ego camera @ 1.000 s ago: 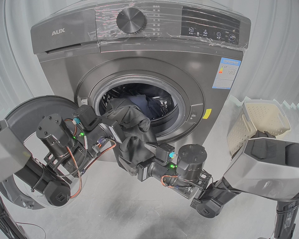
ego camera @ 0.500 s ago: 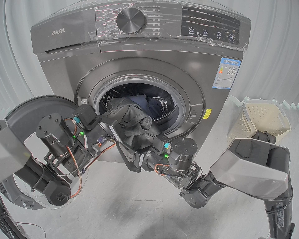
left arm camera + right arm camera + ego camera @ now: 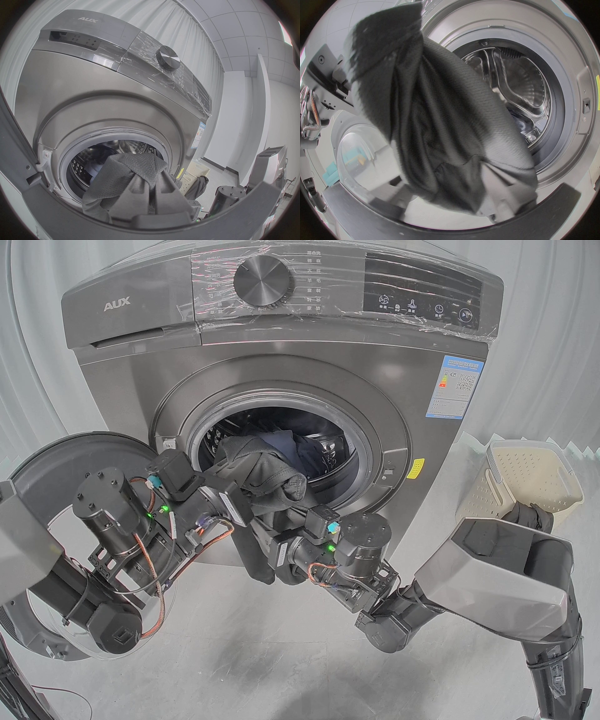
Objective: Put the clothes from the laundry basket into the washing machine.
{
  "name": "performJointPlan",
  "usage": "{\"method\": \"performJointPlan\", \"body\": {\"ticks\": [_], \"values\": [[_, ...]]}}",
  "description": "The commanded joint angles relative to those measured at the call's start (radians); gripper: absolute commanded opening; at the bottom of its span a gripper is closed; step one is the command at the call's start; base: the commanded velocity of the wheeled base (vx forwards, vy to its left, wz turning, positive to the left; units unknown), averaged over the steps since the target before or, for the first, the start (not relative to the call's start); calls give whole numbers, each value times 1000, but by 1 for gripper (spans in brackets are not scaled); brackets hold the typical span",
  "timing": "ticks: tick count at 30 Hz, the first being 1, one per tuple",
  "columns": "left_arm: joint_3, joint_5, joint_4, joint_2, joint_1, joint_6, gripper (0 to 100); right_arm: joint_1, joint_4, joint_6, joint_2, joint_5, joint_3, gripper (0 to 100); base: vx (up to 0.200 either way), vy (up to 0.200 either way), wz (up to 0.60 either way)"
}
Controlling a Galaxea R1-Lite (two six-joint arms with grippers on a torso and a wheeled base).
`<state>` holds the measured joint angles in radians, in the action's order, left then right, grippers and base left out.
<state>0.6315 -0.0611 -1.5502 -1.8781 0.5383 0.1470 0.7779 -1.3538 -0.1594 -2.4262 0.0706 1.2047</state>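
A dark grey garment (image 3: 262, 471) hangs over the lower lip of the washing machine's round opening (image 3: 350, 427), partly inside the drum and partly dangling down the front. My left gripper (image 3: 247, 487) is at the opening's left side, shut on the garment's upper fold (image 3: 125, 168). My right gripper (image 3: 267, 552) is lower, pressed into the hanging part of the cloth (image 3: 440, 125), which drapes over it. Bluish clothes (image 3: 284, 446) lie deeper in the drum. The cream laundry basket (image 3: 531, 477) stands on the floor at the right with a dark garment (image 3: 528, 515) in it.
The machine's round door (image 3: 62, 471) stands swung open on the left, behind my left arm. Grey floor lies in front of the machine. White curtains hang on both sides. The basket (image 3: 193, 172) leans by the machine's right front corner.
My right arm has moved to the left and in toward the machine, into the hanging cloth. The dangling part now bunches around that gripper. The left arm has held still.
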Motion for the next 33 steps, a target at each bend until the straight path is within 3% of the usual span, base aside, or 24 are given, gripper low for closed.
{"method": "performJointPlan", "body": {"ticks": [1,9,11,16,27,28,33], "values": [[-1,0,-1,-4,-6,0,0,0,-2,-2,19,0,-17,0,0,0,0],[1,0,-1,-15,-12,8,0,-3,-2,-3,210,1,-211,0,0,0,0],[1,1,-1,-13,-14,20,0,-23,1,-2,280,1,-295,0,0,0,0],[5,3,-1,-13,-14,32,0,-43,1,1,340,-2,-402,0,0,0,0],[5,20,-1,-12,-20,39,0,-51,4,1,406,-3,-441,0,0,0,0],[1,18,-1,-12,-20,42,100,-52,4,1,417,-3,-441,0,0,0,0],[-22,20,1,-13,-15,57,100,-68,4,-2,472,-2,-441,0,0,0,0]]}}
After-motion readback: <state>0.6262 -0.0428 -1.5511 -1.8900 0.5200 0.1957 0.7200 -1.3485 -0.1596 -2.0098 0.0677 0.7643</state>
